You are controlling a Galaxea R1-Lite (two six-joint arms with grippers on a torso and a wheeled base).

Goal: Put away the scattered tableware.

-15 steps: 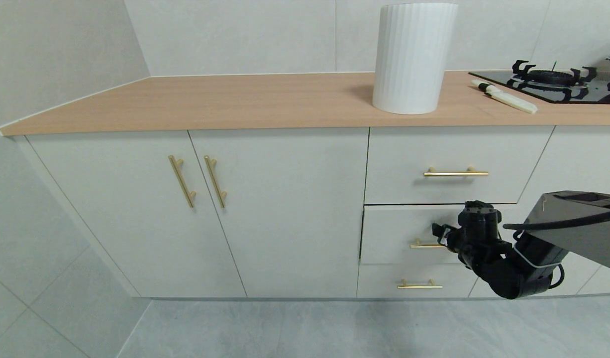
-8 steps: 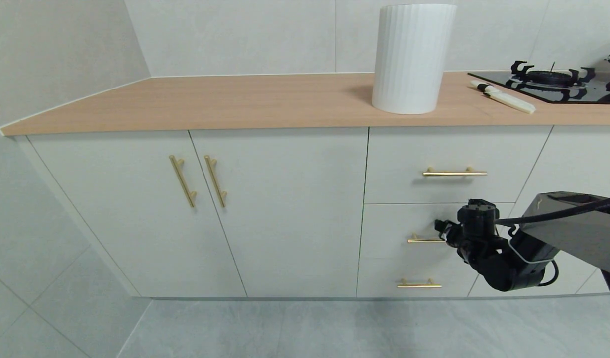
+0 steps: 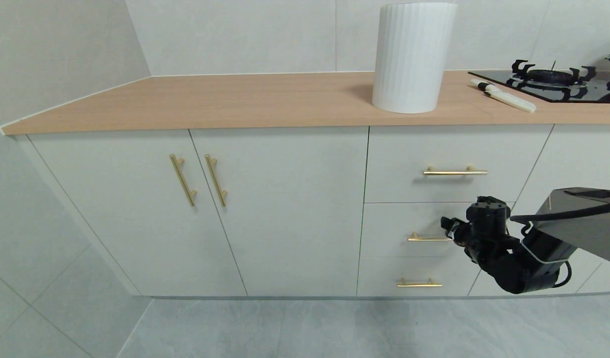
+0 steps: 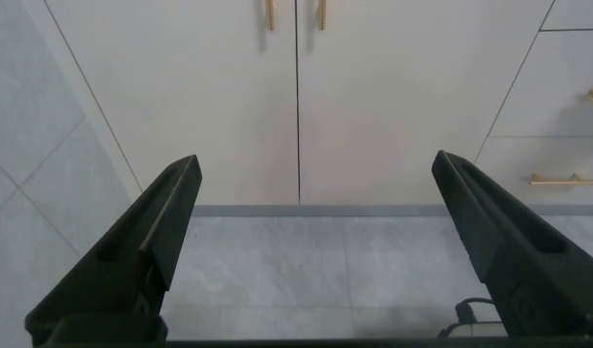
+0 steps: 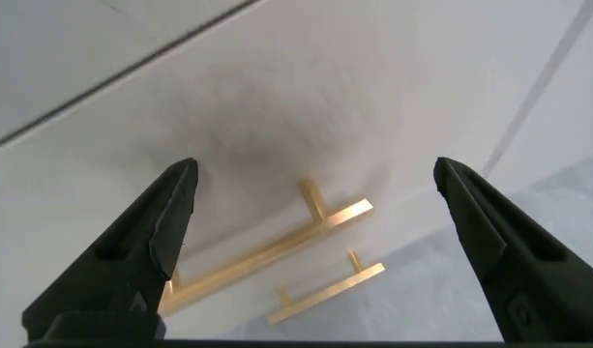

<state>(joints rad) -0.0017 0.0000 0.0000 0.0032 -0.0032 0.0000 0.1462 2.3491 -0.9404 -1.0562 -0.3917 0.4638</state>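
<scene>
The right hand (image 3: 448, 229) sits in the lower right of the head view, low against the stack of three drawers. Its tips are at the right end of the middle handle (image 3: 428, 238), a thin brass bar. In the right wrist view its two fingers (image 5: 161, 242) are spread wide. The middle handle lies in the gap between them, and neither finger appears to touch it. The bottom handle (image 3: 419, 284) lies below it and the top handle (image 3: 455, 172) above. All three drawer fronts look shut.

The tableware in view is a long white utensil (image 3: 506, 96) with a dark band near one end; what kind it is I cannot tell. It lies flat on the wooden surface (image 3: 235, 102) in the upper right of the head view, just beside the near left corner of the black hob (image 3: 554, 82). It is well apart from the right hand, higher in the frame and somewhat to the right, with the top drawer front and the edge of the surface between them. A tall white ribbed container (image 3: 412, 57) stands upright on the surface, near the utensil on its left.

In the left wrist view the left hand (image 4: 315, 242) hangs low with its fingers spread and nothing between them. It faces the pair of cabinet doors (image 4: 219, 97) and the grey floor tiles (image 4: 306, 261).
</scene>
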